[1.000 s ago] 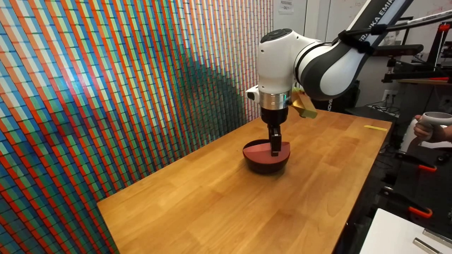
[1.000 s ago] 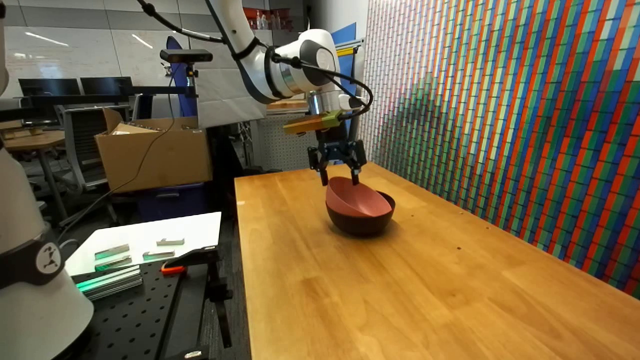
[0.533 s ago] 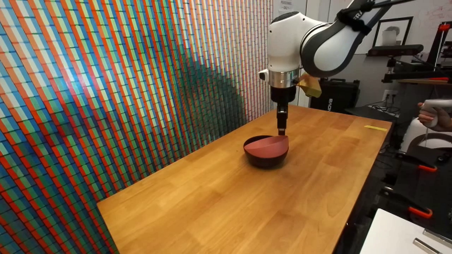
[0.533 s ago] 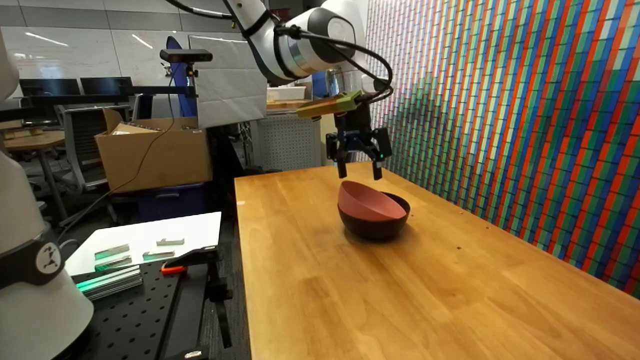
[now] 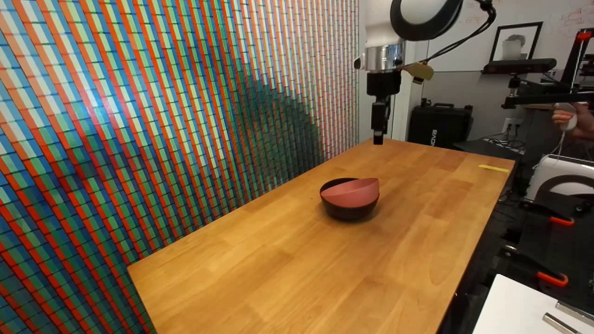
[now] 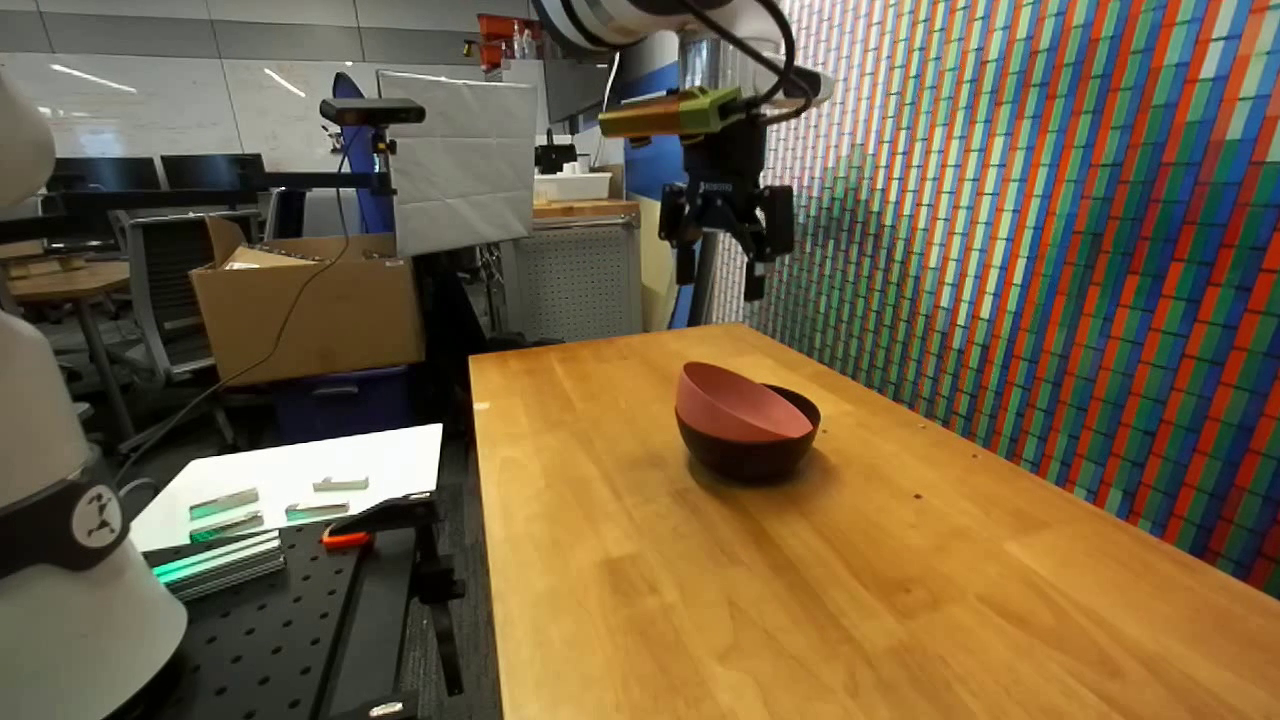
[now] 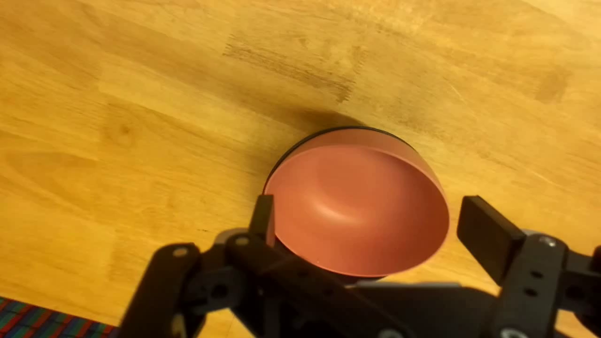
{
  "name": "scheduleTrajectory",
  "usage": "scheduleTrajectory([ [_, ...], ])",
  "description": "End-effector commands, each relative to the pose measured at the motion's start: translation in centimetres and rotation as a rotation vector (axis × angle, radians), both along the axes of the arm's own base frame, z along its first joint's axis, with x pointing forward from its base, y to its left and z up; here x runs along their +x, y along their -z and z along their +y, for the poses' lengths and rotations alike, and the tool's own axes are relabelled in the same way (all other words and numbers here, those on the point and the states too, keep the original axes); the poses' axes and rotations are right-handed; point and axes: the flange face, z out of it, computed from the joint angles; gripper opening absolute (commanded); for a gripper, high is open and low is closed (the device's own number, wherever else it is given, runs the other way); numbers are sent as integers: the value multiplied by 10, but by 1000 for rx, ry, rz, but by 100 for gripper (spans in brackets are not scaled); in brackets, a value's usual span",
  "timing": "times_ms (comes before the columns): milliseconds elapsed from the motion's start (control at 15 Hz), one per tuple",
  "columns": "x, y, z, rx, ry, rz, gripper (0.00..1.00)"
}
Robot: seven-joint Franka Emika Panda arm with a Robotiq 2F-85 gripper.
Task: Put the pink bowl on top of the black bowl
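My fingers (image 7: pixel 488 237) hang apart and empty, well clear; the pink bowl (image 6: pixel 735 405) leans in the black bowl (image 6: pixel 745 462), one side standing above its rim, wedged, I judge, by near-equal widths; placing looks done, so no grip is needed.

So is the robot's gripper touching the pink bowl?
Apart. In both exterior views the gripper hangs above the pink bowl, and you can see some of the wooden table in the gap between them.
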Motion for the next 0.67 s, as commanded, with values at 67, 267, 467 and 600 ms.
scheduleTrajectory([
  [67, -6, -74, -33, 12, 29, -11, 100],
  [267, -11, -111, -49, -6, 43, -11, 100],
  [467, -17, -138, -61, 1, 56, -17, 100],
  [600, -21, -152, -67, -2, 57, -23, 100],
])
